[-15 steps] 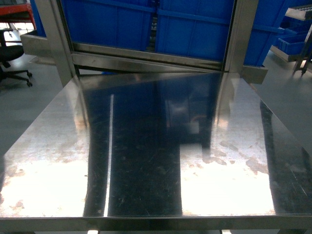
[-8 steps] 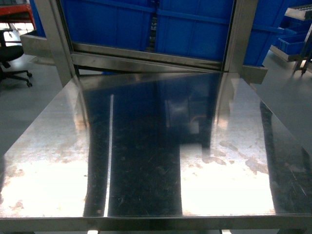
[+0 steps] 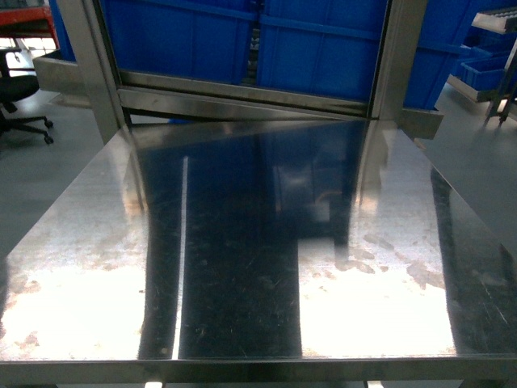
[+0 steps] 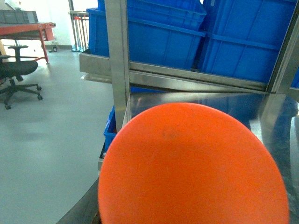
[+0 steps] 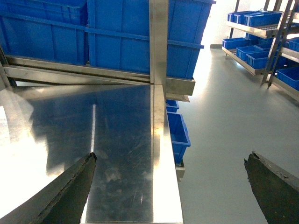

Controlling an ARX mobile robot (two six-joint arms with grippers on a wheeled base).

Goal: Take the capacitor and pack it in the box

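**Bench bare of task items; a round orange object already in the left gripper**

Landmark: the polished stainless-steel workbench top (image 3: 242,267).

Finding 1. Whether the capacitor appears in any view cannot be determined; the pale pink box appears in none of the 3 views. The box's location cannot be told. On the bench surface only reflections, scuffs and stains show in the head view.

Finding 2. Right gripper (image 5: 170,186): its 2 dark fingers stand wide apart, nothing between them, hovering above the bench's right edge with grey floor beyond. Left gripper: the jaws are most likely closed on something. A round orange disc (image 4: 191,168) fills the lower part of the left wrist view; it is most likely held in the left jaws, but what it is cannot be determined.

Finding 3. Step in hand, by judgement: carrying the held object to the box. To do it well, keep both arms clear of the head camera's line, and look beyond the bench's edges before committing any reach. The right jaws are spread and empty; the held object will want a steady, gentle hold.

Containers: large blue plastic bins (image 3: 323,48) sit on the steel rack behind the bench's far edge; contents not visible. Smaller blue plastic trays (image 5: 180,133) sit below the bench's right side; they appear empty where visible. More blue bins on shelving (image 5: 254,35) stand well right of the bench; contents hidden.
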